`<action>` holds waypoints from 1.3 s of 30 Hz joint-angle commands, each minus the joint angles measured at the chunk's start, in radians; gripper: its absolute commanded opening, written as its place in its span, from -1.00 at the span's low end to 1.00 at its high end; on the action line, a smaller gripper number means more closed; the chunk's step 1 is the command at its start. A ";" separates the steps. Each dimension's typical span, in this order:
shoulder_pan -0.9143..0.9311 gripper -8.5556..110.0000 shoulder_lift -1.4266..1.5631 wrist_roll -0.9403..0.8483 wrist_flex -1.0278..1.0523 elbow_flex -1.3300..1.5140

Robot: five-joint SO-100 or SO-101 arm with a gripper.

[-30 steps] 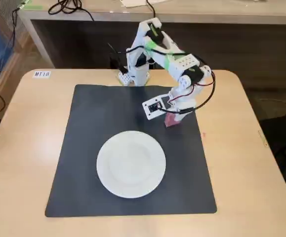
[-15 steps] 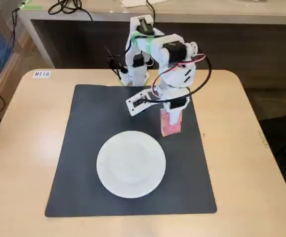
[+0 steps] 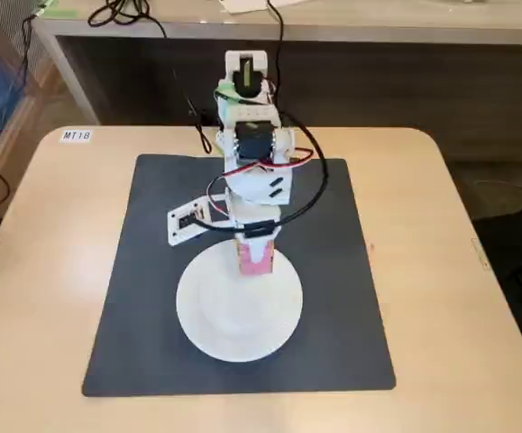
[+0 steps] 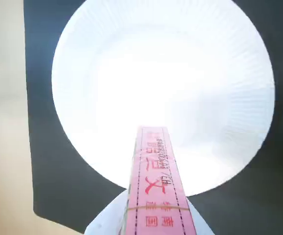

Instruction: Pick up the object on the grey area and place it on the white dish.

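Wrist view shows the box [image 4: 156,186] running up the middle of the picture from the bottom edge, pinched between the white fingers [image 4: 107,223] at its lower end, with the dish [image 4: 82,73] filling nearly everything beyond it. So the gripper [image 3: 253,242] is closed on the box and carrying it clear of the mat [image 3: 152,271]. A second ago it hung over the mat's right side, well off the dish; the arm has since swung it left and forward, and in the fixed view the box now hangs upright over the dish's far rim. That, by my reckoning, leaves only the lowering and letting go. The tip sits just inside the rim rather than over the centre, so a little more reach forward would be safer before release, since a tall narrow box set near an edge may tip off. There's room enough: the dish is bare, the mat around it carries nothing else, and the table [image 3: 477,316] beyond lies well away.
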 commanded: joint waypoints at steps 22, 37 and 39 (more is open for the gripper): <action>0.041 -0.86 -0.135 -0.106 0.008 -0.133; 0.046 -0.80 -0.143 -0.112 0.008 -0.135; 0.046 -0.81 -0.143 -0.112 0.008 -0.135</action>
